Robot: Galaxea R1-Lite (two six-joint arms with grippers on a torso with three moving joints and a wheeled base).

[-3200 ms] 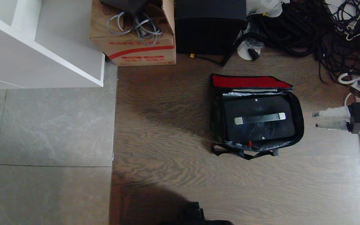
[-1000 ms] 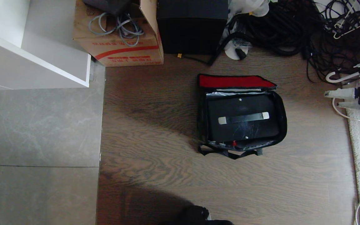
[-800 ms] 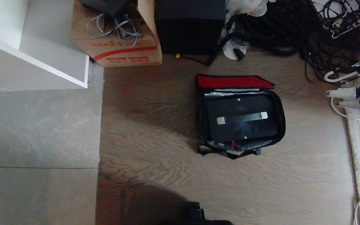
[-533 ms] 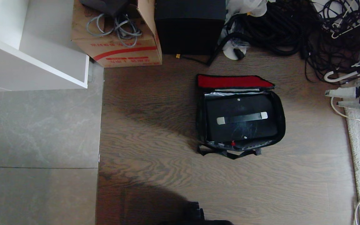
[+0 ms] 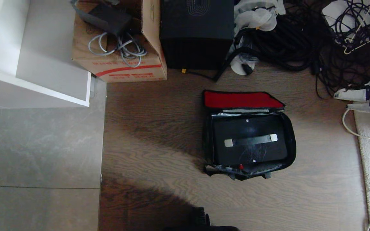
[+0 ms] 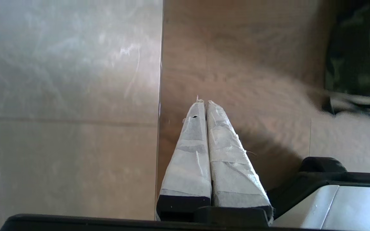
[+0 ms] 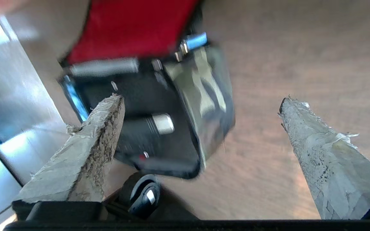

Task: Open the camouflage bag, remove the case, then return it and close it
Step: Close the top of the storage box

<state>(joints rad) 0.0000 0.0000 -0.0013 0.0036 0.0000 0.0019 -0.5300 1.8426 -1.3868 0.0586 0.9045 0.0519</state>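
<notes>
The soft rectangular camouflage bag point(image 5: 291, 146) with black zipper edge lies unzipped on the brown wooden floor point(image 5: 159, 138), its red inner panel point(image 5: 241, 99) folded back toward the tall plain black box point(image 5: 197, 33). Inside it rests the flat black hard case point(image 5: 249, 150) with a silver-ended handle point(image 5: 251, 140). The right gripper point(image 7: 201, 101) hangs off to the bag's right, taped fingers spread wide, holding nothing. The left gripper point(image 6: 203, 103) is pressed closed and empty over the floor beside grey tiles point(image 6: 69, 106)
</notes>
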